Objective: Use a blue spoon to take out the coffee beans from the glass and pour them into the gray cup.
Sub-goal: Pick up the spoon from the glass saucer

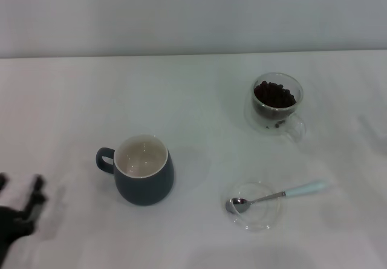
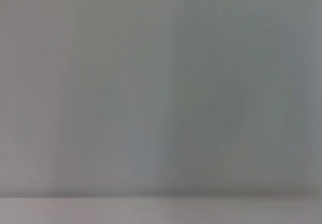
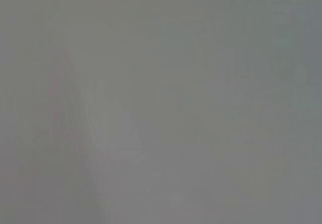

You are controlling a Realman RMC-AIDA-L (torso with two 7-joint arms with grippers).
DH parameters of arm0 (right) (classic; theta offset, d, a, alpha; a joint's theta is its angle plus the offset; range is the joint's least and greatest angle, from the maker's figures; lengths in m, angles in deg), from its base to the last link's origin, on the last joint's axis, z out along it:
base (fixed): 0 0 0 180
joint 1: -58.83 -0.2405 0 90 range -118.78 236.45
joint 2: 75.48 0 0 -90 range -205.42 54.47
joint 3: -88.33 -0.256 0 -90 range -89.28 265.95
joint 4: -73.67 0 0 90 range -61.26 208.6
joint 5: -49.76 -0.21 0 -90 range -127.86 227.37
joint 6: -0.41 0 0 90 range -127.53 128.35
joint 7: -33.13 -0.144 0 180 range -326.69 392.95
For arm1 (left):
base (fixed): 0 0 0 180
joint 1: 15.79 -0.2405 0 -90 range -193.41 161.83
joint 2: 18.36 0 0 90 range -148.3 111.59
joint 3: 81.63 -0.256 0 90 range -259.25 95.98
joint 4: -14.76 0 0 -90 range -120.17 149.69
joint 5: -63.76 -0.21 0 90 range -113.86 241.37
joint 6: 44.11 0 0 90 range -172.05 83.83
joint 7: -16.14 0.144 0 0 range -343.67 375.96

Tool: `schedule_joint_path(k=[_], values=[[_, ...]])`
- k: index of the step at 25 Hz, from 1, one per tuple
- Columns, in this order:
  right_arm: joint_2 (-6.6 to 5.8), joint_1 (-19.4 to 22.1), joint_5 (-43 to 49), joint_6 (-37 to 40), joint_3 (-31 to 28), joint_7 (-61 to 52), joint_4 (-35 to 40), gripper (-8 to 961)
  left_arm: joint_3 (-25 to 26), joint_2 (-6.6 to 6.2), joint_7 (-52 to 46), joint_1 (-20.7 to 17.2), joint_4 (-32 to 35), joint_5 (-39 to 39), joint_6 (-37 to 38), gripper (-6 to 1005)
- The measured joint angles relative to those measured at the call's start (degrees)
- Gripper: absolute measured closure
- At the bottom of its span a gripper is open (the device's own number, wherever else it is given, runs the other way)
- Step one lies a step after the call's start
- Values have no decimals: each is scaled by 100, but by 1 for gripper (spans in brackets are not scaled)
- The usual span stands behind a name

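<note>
In the head view the blue spoon (image 1: 275, 196) lies with its metal bowl in a flat clear glass saucer (image 1: 254, 206) at the front right, its pale blue handle pointing right. The glass (image 1: 277, 103) stands at the back right and holds a heap of coffee beans (image 1: 276, 94). The gray cup (image 1: 143, 170) stands left of centre, its handle to the left, its cream inside bare. My left gripper (image 1: 20, 187) is open and empty at the front left edge, well left of the gray cup. My right gripper is out of view. Both wrist views show only blank grey.
A white tabletop (image 1: 193, 130) carries everything and meets a pale wall (image 1: 193, 15) at the back. A wide stretch of bare table lies between the gray cup and the glass.
</note>
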Motion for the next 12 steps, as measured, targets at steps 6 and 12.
schedule_joint_path(k=[6,12], values=[[-22,485,75,46,830,-1705,124,90,0,-10,-1026,-352,-219,452,625,299],[-24,785,91,137,1589,-2661,-83,90,-3,-13,-1142,-324,-293,465,650,299]])
